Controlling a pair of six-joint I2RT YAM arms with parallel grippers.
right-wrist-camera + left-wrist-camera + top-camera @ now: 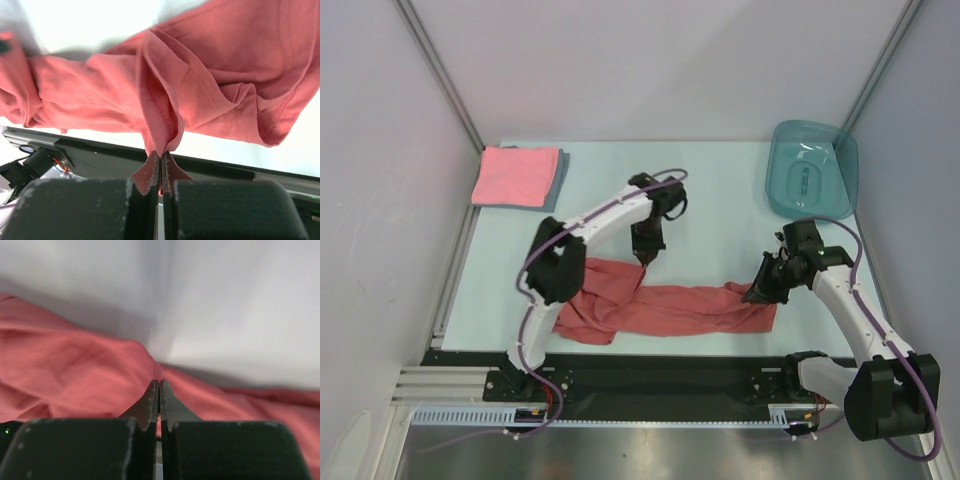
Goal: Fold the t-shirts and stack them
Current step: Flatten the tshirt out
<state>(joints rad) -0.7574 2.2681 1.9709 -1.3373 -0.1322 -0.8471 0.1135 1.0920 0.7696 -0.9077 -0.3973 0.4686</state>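
The brick-red t-shirt (660,308) lies crumpled and stretched across the near middle of the table. My left gripper (645,258) is shut on a pinch of its upper edge; in the left wrist view the red cloth (75,375) rises to the closed fingertips (159,385). My right gripper (760,290) is shut on the shirt's right end; in the right wrist view a hemmed fold (160,120) hangs from the closed tips (160,155). The pink t-shirt (513,176) lies folded on the grey-blue t-shirt (559,170) at the far left.
A teal translucent plastic tub (812,168) stands at the far right corner. White walls close in the table on three sides. A black rail (650,365) runs along the near edge by the arm bases.
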